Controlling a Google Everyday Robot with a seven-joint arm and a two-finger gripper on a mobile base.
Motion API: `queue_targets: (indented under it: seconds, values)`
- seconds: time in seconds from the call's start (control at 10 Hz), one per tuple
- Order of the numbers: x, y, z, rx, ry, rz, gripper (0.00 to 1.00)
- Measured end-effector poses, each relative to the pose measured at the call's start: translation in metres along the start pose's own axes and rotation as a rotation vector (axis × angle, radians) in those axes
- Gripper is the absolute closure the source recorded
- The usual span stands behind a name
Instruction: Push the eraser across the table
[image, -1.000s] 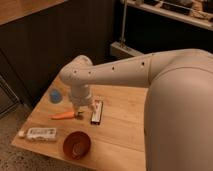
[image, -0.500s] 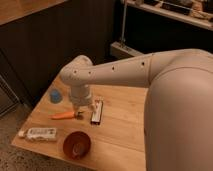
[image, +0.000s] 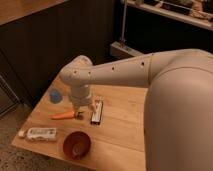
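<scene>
My pincer hangs well above the plank table, just beside the eraser; open or closed, I cannot tell. Behind it, dark wall.

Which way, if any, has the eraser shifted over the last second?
No. The eraser keeps its gap from the carrot tip; the gripper stays well above them.

The arm is a smooth cream-white shell, a thick tube swelling into a bulky rounded segment at the near right. A row of small dark dots runs along it. A round joint caps its left end above a cylindrical wrist. The small tool sits beneath, well above the bench.
</scene>
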Motion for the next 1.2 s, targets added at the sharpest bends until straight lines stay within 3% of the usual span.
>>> queue_targets:
  seconds: [0.6, 1.2]
  values:
    - [0.003, -0.002, 0.008, -0.010, 0.008, -0.002, 0.35]
    - [0.015, -0.006, 0.027, 0.020, 0.033, 0.002, 0.35]
